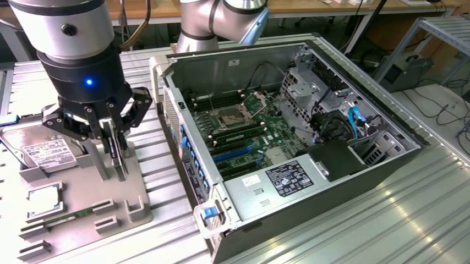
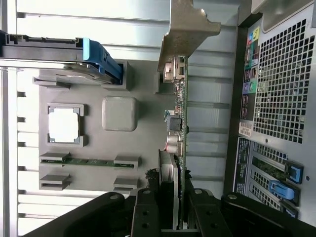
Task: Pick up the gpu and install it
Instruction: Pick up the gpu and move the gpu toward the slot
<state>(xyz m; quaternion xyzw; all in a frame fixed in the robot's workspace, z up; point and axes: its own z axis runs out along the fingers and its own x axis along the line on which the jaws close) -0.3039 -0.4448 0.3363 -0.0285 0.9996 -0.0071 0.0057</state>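
Note:
The gpu (image 1: 120,165) is a thin dark card standing upright on its edge over the grey fixture plate (image 1: 136,217), at the exterior view's left. My gripper (image 1: 111,149) reaches down from above and is shut on the card's top edge, one finger on each face. In the wrist view the gpu (image 2: 181,103) runs edge-on away from my gripper (image 2: 175,219), and its pale metal end bracket (image 2: 186,29) is at the far end. I cannot tell whether the card's lower edge still rests in its holder.
The open computer case (image 1: 367,165) lies at the exterior view's right, with its motherboard (image 1: 242,129) exposed and its rear panel (image 2: 281,74) close beside the card. On the fixture plate sit a hard drive (image 1: 41,151), a processor chip (image 1: 44,198) and a green memory stick (image 1: 70,217).

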